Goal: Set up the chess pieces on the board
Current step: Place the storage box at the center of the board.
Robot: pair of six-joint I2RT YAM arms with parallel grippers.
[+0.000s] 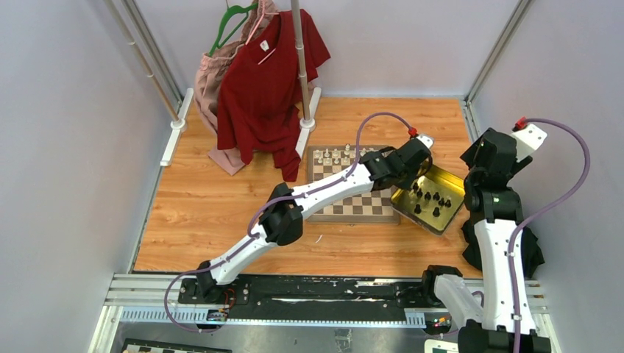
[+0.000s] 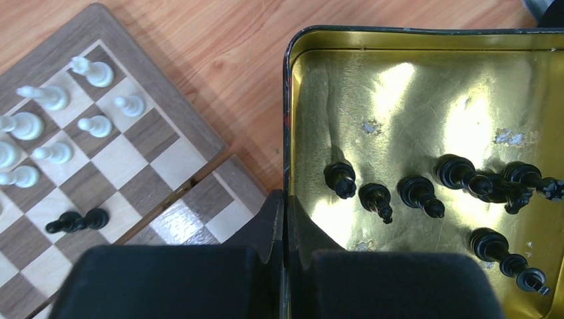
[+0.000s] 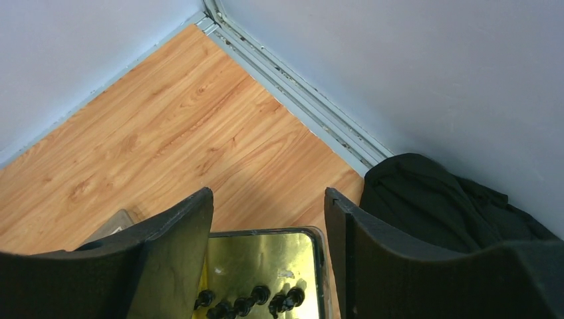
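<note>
The board [image 1: 353, 206] lies mid-table; its wooden border shows in the left wrist view [image 2: 166, 100]. White chess pieces [image 1: 338, 156] stand along its far rows [image 2: 50, 96]. One black piece [image 2: 76, 220] stands upright on a board square. Several black pieces [image 1: 430, 198] sit in the gold tray [image 1: 450, 179]. My left gripper [image 1: 410, 170] is shut, its jaws pinching the tray's left wall [image 2: 286, 199]. My right gripper [image 1: 487, 158] is open and empty above the tray's far corner [image 3: 269, 199]; the tray [image 3: 266, 256] and black pieces [image 3: 256, 296] show below it.
A red shirt [image 1: 265, 81] and a pink garment [image 1: 213, 81] hang on a rack with a pole [image 1: 302, 66] at the back left, reaching down beside the board. A black cloth [image 3: 432, 199] lies by the right wall. Walls enclose the table.
</note>
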